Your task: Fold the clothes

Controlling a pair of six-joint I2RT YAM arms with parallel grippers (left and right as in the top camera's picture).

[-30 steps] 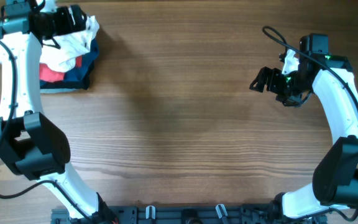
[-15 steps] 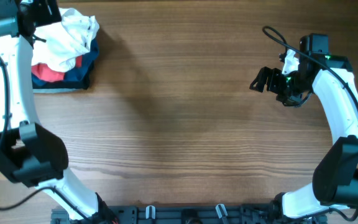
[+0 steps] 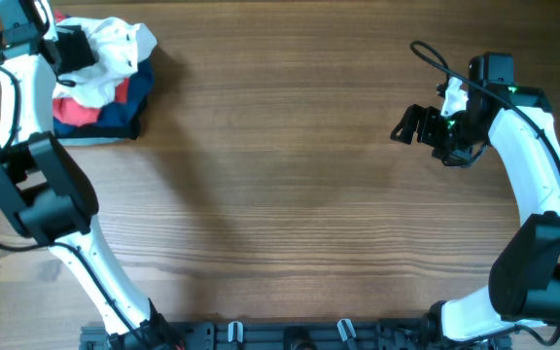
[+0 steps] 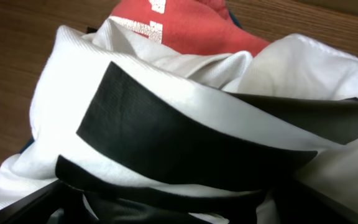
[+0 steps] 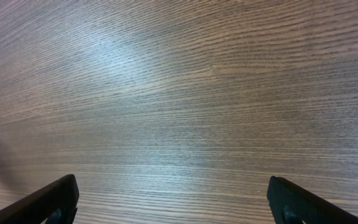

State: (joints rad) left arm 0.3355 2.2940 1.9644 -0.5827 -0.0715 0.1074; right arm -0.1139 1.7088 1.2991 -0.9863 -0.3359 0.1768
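Observation:
The white T-shirt (image 3: 117,41) lies crumpled on top of a pile at the far left corner of the table. In the left wrist view it (image 4: 166,74) fills the frame and shows bold black lettering. My left gripper (image 3: 72,51) is at the shirt's left side. Its fingers (image 4: 166,208) are spread wide, with the fabric bulging between them. My right gripper (image 3: 408,124) hangs open and empty over bare wood at the right; its fingertips (image 5: 173,202) show only tabletop between them.
Under the white shirt lie a red shirt with white lettering (image 3: 74,111) and folded blue and dark garments (image 3: 124,105); the red shirt also shows in the left wrist view (image 4: 185,25). The wooden table (image 3: 290,194) stretches between the arms.
My left arm swung off the pile toward the far left corner, then came back down at the white shirt's left side. The shirt shifted slightly. The right arm has not moved.

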